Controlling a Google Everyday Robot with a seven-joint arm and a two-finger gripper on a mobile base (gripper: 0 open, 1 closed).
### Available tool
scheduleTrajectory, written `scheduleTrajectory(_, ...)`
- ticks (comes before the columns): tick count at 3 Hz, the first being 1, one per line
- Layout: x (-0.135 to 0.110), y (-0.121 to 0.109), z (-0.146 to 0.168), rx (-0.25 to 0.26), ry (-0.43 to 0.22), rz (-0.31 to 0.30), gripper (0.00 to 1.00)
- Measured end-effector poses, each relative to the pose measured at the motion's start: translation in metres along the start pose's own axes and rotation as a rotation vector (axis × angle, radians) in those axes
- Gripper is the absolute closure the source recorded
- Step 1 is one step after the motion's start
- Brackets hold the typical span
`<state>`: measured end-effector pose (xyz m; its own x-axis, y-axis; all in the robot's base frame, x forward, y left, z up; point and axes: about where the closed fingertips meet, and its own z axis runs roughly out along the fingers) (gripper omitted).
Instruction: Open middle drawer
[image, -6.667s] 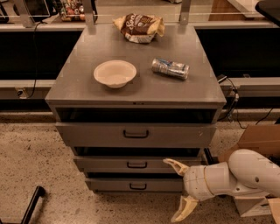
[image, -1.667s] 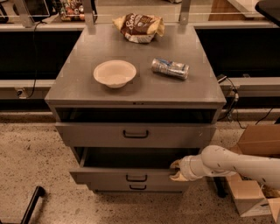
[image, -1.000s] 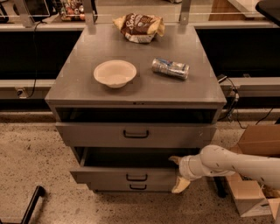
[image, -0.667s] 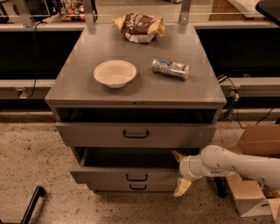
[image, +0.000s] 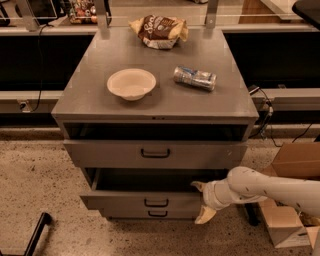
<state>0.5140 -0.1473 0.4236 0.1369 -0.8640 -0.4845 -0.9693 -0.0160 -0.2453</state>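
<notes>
Reaching in low from the right, white arm (image: 270, 187) is lying near level; gripper (image: 201, 201) is sitting at the right end of the pulled-out middle drawer (image: 145, 202), fingers (image: 206, 215) splayed apart.

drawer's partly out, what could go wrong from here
1. The gripper sits open at the right end of the middle drawer front, away from its central handle; an off-centre pull may skew and jam the drawer.
2. Its lower finger hangs in front of the bottom drawer and might snag there.
3. The arm lies close to the cardboard box; backing away could bump it.
</notes>
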Motion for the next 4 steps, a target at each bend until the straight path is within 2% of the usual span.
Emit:
scheduleTrajectory(1,-0.006,0.028,0.003,-0.083,-0.012,0.021,0.42)
scheduleTrajectory(3,-0.029,0.071,-0.022,-0.239,-0.011,0.02,0.36)
scheduleTrajectory(4,-0.044,0.084,-0.039,-0.303,-0.023,-0.01,0.29)
